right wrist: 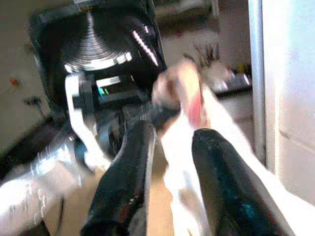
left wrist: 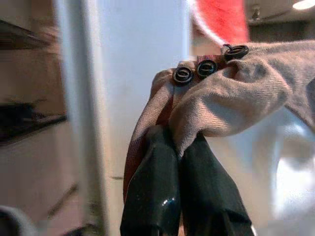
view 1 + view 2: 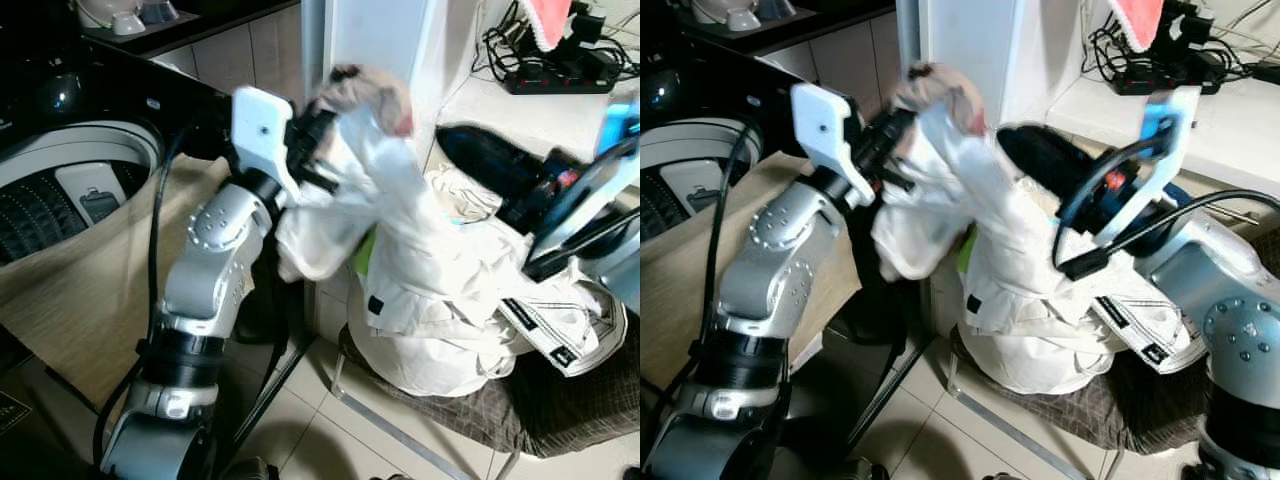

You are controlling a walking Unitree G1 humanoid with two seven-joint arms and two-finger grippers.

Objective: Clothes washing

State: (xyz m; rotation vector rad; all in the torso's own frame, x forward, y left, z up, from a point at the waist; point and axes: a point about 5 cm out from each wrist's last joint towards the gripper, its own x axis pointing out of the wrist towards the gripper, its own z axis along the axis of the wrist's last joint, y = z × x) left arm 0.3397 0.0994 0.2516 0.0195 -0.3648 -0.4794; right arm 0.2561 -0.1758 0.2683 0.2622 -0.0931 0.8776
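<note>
Washing machine [image 3: 70, 190] at robot's left, lid up, drum open. Tan cloth [image 3: 95, 290] draped over its front edge.
Pile of white clothes [image 3: 450, 300] heaped on chair with checked seat [image 3: 560, 410], right of machine.
Left arm raised between machine and pile. Left gripper [image 2: 179, 147] closed tight on beige garment [image 2: 231, 93]; 3 black snap buttons [image 2: 183, 75] along garment's edge. White garment [image 3: 370, 200] hangs from same grasp, lifted above pile.
Right gripper [image 1: 172, 147] parted, 2 fingers [image 1: 130, 162] either side of white fabric, pinching nothing.
</note>
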